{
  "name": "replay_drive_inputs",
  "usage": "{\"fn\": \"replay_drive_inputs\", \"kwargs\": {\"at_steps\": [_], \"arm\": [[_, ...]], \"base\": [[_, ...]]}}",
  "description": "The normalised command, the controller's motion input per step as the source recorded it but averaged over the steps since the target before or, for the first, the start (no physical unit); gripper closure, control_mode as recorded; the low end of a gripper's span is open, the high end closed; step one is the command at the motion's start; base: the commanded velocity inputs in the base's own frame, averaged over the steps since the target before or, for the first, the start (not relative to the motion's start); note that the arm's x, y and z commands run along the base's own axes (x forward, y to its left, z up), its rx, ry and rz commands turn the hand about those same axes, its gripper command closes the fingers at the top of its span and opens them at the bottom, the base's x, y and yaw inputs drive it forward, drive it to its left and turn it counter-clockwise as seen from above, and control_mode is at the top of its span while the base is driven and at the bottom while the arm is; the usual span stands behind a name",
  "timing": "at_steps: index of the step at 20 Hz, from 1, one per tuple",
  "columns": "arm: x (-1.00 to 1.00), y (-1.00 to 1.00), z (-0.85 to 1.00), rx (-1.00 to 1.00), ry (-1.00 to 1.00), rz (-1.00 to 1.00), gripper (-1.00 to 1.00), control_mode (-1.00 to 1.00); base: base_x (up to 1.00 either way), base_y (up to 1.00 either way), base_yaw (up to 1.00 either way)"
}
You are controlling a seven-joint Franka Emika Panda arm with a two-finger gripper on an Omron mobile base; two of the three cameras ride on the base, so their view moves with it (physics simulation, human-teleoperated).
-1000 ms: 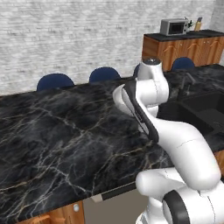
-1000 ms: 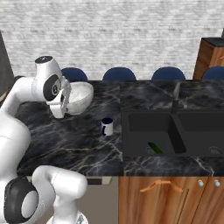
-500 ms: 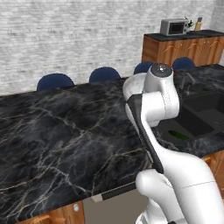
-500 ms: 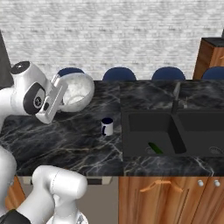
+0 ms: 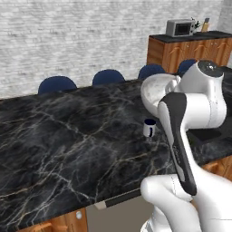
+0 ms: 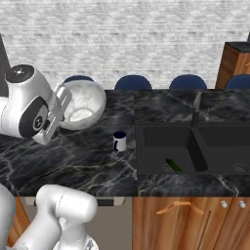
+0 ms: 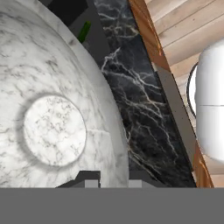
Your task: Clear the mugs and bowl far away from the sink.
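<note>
Bowl (image 6: 84, 103) w/ pincer (image 7: 113, 181) further left

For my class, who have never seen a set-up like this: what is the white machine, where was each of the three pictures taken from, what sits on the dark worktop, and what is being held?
These are computer-drawn pictures of a kitchen. The white machine is a robot arm on a driving base. Two pictures come from cameras on that base, behind the arm to its left and right. The third comes from a camera on the hand, looking along the pincer. The pincer is shut on the rim of a white marbled bowl, carried tilted above the black marble worktop. A small white mug with a dark inside stands on the worktop, left of the black sink. Something small and green lies in the sink.
</note>
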Motion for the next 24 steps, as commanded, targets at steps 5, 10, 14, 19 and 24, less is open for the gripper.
{"fn": "replay_drive_inputs", "kwargs": {"at_steps": [5, 10, 14, 19, 24], "arm": [[-0.64, 0.00, 0.33, 0.00, 0.00, 0.28, 1.00, -1.00], [-0.23, 0.00, 0.11, -0.02, 0.00, 0.26, 1.00, -1.00], [-0.09, 0.16, -0.01, -0.04, -0.03, 0.07, 1.00, -1.00], [-0.04, 0.04, -0.01, -0.01, -0.01, 0.02, 1.00, 1.00], [0.00, 0.00, 0.00, 0.00, 0.00, 0.00, 1.00, 1.00]], "base": [[0.00, 0.00, 0.00], [0.00, 0.00, 0.00], [0.00, 0.00, 0.00], [0.00, -0.04, -0.01], [0.01, -0.29, -0.73]]}}
